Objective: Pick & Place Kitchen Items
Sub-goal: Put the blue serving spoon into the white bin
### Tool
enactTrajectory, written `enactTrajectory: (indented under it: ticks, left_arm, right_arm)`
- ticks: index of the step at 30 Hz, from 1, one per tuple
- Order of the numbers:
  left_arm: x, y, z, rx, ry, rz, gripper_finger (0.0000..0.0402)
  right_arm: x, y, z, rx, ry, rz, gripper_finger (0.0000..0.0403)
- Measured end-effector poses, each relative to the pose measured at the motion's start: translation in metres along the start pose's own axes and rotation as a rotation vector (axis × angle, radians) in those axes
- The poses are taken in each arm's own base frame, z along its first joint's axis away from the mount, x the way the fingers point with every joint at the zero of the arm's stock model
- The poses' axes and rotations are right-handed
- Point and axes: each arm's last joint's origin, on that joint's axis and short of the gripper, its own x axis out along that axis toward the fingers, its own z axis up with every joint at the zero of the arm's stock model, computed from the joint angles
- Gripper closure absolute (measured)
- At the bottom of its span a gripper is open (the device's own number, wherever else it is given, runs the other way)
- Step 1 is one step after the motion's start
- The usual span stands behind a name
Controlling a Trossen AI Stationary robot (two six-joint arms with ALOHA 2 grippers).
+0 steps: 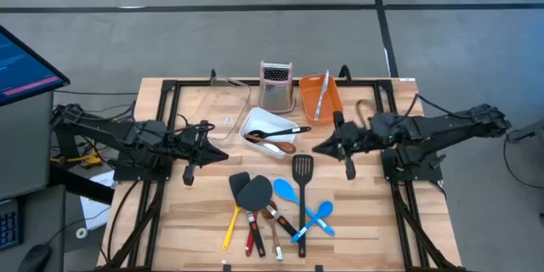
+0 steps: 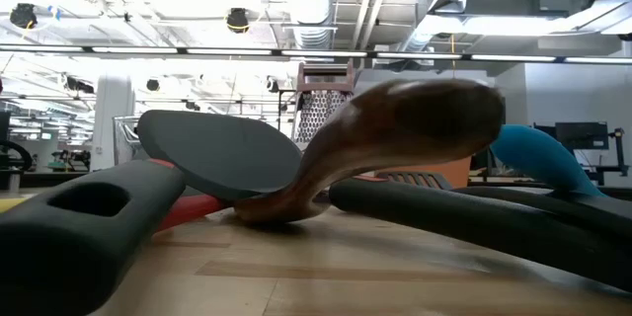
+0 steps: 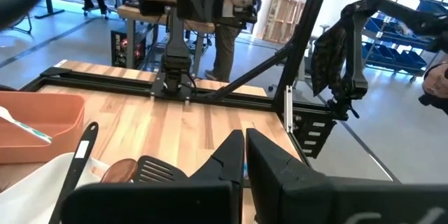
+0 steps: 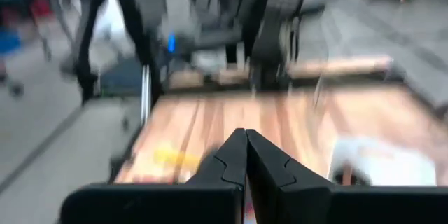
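On the table lie two blue spoons [image 1: 304, 206]; both arms' jaws together.

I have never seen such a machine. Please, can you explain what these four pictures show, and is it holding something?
It is a robot with two dark arms at a wooden table. One picture looks down from above, one looks level across the tabletop, and two come from cameras on the wrists. The left hand and the right hand are both shut and hold nothing. In front lie kitchen utensils: black spatulas, a slotted turner and blue spoons. Behind them stand a white tub with utensils in it, an orange tub and a steel grater.
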Motion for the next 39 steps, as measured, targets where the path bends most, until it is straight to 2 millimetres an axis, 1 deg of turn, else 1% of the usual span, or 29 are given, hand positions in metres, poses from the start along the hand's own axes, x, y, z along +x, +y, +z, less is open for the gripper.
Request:
enactTrajectory:
  ticks: [5,10,14,20,26,28,33,39]
  left_arm:
    - [0.000,0.000,0.000,0.000,0.000,0.000,0.0400]
    - [0.000,0.000,0.000,0.000,0.001,-0.003,0.0400]
    - [0.000,0.000,0.000,0.000,0.002,-0.003,0.0400]
    - [0.000,0.000,0.000,0.000,0.003,-0.002,0.0400]
    - [0.000,0.000,0.000,0.001,0.004,-0.002,0.0400]
    - [0.000,0.000,0.000,0.002,0.004,-0.002,0.0400]
    - [0.000,0.000,0.000,0.003,0.005,-0.002,0.0400]
    - [0.000,0.000,0.000,0.004,0.004,-0.002,0.0400]
  right_arm:
    - [0.007,0.016,0.019,-0.061,0.213,-0.049,0.0403]
    - [0.018,0.031,0.038,-0.156,0.312,-0.016,0.0403]
    - [0.029,0.047,0.039,-0.207,0.386,0.024,0.0403]
    - [0.042,0.073,0.024,-0.275,0.519,0.090,0.0403]
    - [0.060,0.101,0.008,-0.324,0.582,0.147,0.0403]
    - [0.068,0.108,0.001,-0.306,0.608,0.147,0.0403]
    - [0.087,0.116,-0.017,-0.201,0.680,0.100,0.0403]
    - [0.105,0.120,-0.038,-0.216,0.756,0.077,0.0403]
